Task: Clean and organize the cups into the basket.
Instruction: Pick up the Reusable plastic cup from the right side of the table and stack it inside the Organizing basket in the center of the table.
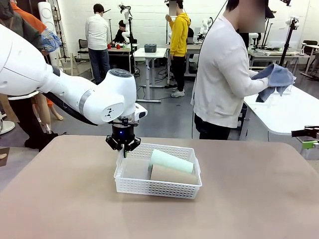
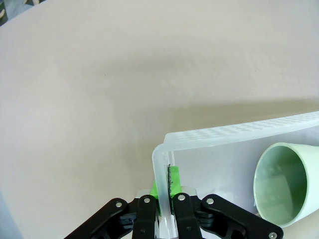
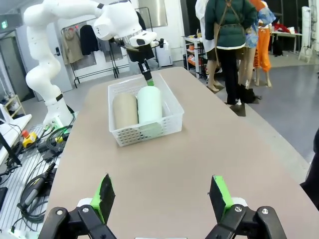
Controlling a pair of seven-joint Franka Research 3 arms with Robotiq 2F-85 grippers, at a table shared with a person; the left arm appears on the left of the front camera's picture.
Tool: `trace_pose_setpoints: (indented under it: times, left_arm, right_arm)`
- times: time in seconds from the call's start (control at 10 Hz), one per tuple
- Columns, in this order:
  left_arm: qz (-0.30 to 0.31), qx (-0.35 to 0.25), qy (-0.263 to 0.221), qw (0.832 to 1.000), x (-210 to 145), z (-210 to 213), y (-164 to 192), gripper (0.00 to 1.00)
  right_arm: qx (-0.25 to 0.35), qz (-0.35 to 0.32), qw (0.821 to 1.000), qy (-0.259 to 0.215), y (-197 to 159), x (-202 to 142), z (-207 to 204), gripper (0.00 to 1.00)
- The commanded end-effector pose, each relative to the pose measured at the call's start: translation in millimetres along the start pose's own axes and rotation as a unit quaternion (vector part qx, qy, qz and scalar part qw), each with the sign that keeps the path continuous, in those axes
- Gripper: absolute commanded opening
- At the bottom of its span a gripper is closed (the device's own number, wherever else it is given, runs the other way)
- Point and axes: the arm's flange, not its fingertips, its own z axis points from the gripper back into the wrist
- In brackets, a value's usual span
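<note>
At the middle of the table (image 1: 249, 209) sits the basket (image 1: 149, 186), with the mint green cup (image 1: 171, 160) and a tan cup (image 1: 172, 174) lying on their sides in it, side by side and touching. The left gripper (image 2: 164, 181) is clamped on one short wall close to a corner, one pad inside and one outside.

The hold is thin and off-centre. A lift or pull from there would probably tip or swing the basket around that corner. The plastic wall could also flex and slide out of the pads, and the loose cups could roll toward the low side.

Bare tabletop lies on every side of the basket, and its edges are well away. The right gripper (image 3: 162, 191) hangs spread apart over clear table, well apart from the basket.
</note>
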Motion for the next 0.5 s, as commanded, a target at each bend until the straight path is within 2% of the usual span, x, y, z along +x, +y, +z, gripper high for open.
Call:
trace_pose_setpoints:
  times: [0.0,0.4]
  left_arm:
    - [0.0,-0.001,-0.001,1.0,0.3,1.4,-0.3,0.0]
    - [0.0,-0.001,-0.001,1.0,0.3,1.4,-0.3,0.0]
  right_arm:
    - [0.007,0.0,1.0,0.006,-0.2,0.2,-5.2,1.0]
    - [0.007,0.0,1.0,0.006,-0.2,0.2,-5.2,1.0]
